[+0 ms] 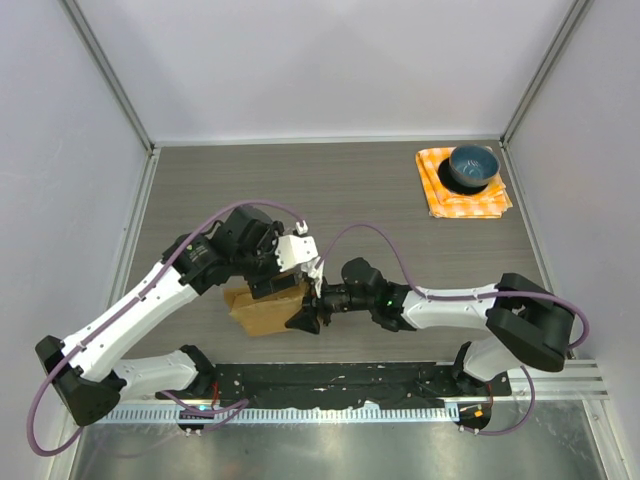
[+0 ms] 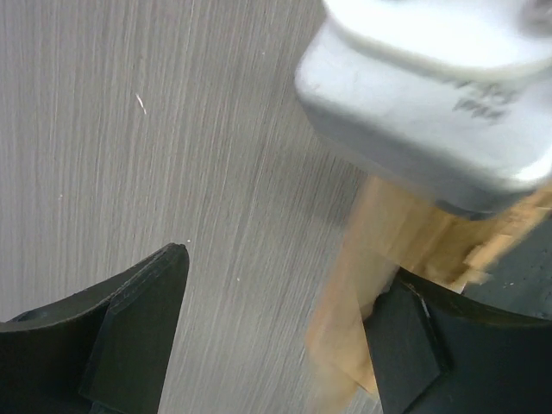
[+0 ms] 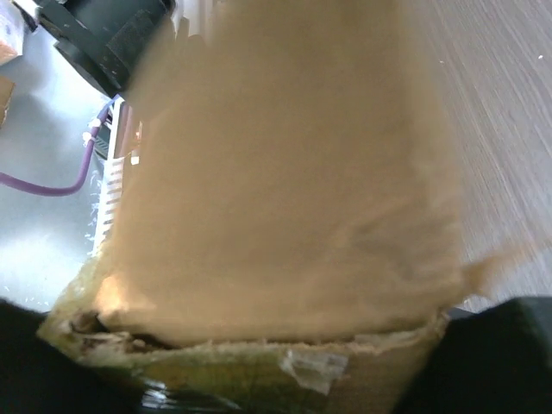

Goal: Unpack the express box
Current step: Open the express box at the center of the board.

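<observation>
Box [image 1: 262, 310] held up above table [image 1: 400, 200], near edge, centre, lengthwise left to right. Pinched at its right end by right tool [image 3: 267, 371]. Met from behind by left tool [image 2: 289, 263], spread wide, one finger [image 2: 414, 341] against cardboard, best placed for flaps.

Count on record:

- One express box [image 1: 262, 308] of brown cardboard is logged.
- One blue bowl [image 1: 472, 166] is noted.
- One orange checked cloth [image 1: 440, 200] is noted.
- Two robot arms are counted: one left arm [image 1: 140, 310] and one right arm [image 1: 450, 300].
- Two grippers are counted: one left gripper [image 1: 283, 287] and one right gripper [image 1: 305, 318].
- Two black fingers [image 2: 129, 328] are seen in the left wrist view.
- Two purple cables [image 1: 385, 240] are recorded, one per arm.
- One grey wood-grain table [image 1: 350, 190] is listed.
</observation>
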Controlling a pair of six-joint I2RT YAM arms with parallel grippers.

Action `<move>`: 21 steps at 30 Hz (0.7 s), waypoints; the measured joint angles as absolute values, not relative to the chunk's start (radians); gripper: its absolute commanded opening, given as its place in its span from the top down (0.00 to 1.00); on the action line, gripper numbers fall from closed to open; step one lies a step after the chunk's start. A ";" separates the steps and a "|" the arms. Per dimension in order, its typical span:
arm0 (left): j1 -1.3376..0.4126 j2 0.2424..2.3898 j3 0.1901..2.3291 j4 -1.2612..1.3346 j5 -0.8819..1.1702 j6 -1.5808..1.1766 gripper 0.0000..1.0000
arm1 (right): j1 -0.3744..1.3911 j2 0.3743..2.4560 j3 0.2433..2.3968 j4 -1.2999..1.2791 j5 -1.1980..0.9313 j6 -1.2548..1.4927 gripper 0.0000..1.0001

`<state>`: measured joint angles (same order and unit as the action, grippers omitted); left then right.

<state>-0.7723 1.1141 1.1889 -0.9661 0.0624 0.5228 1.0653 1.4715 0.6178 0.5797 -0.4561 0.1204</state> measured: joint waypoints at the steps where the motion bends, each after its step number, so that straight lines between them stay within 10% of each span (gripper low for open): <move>1: -0.772 1.114 1.187 -0.966 0.064 0.523 0.18 | 1.066 1.461 0.618 0.574 -0.454 0.113 0.97; 9: -0.765 1.084 1.139 -1.000 0.074 0.556 0.26 | 1.086 1.359 0.619 0.476 -0.430 0.032 0.99; 14: -0.765 1.002 1.085 -1.031 0.080 0.567 0.72 | 1.098 1.333 0.619 0.411 -0.411 -0.026 0.99; 21: -0.759 1.030 1.123 -1.196 0.163 0.647 1.00 | 1.094 1.300 0.614 0.439 -0.405 -0.052 0.77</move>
